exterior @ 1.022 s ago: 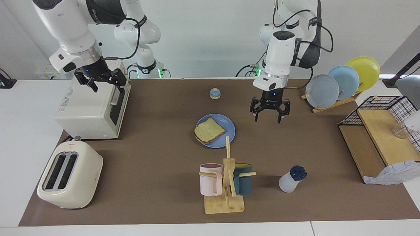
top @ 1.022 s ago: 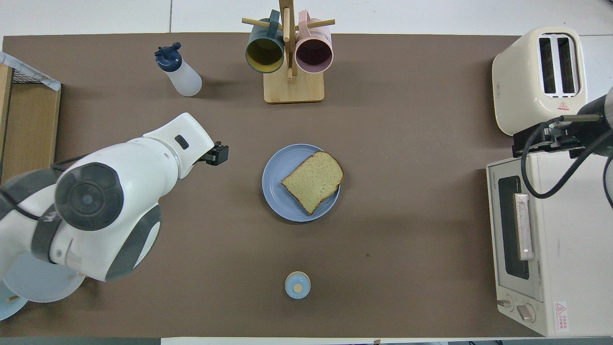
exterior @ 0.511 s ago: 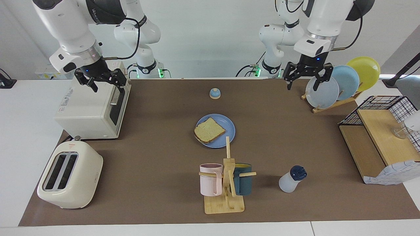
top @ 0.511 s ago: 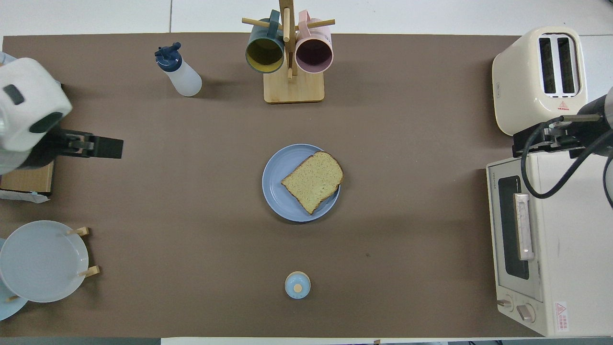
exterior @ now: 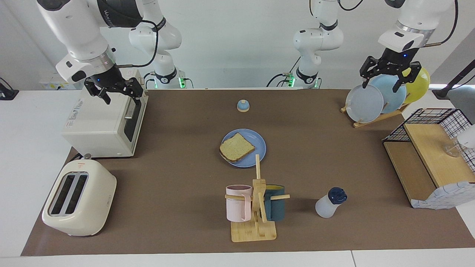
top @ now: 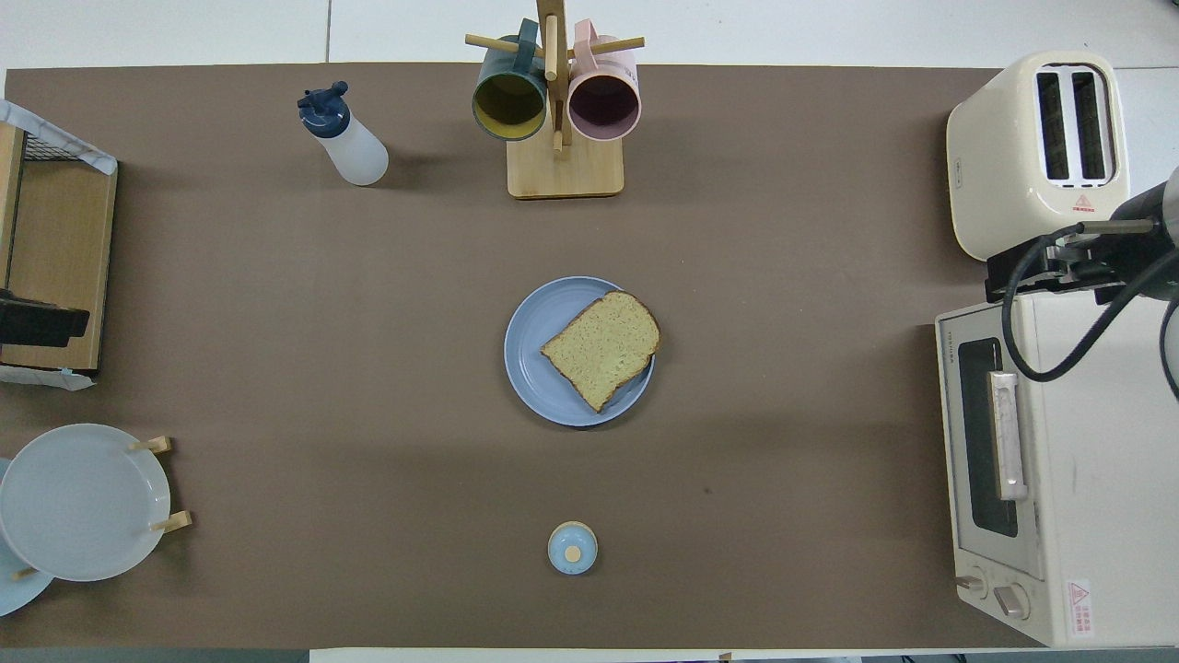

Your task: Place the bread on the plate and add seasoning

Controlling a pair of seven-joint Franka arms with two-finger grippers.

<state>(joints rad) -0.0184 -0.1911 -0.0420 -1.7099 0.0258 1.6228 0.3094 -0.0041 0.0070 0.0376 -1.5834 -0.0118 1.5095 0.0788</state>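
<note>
Robot lab staged as a mock kitchen. Two white robot arms [exterior: 89, 33] bolted at the top of the facing view, cables trailing, green status lights at their bases, plain white wall with no cabinets or sink. White counter [exterior: 33, 122] covered by a brown mat [exterior: 178, 174]. Kitchen props spread on it: toaster oven [exterior: 104, 118] upper left of the facing view, cream two-slot toaster [exterior: 78, 198] lower left, wooden mug tree [exterior: 256, 207] with two mugs bottom centre, rack of plates [exterior: 386, 92] upper right, wire and wood shelf [exterior: 426, 155] at right edge, small bell [exterior: 243, 106] top centre. Props are spaced out neatly like a test setup.
</note>
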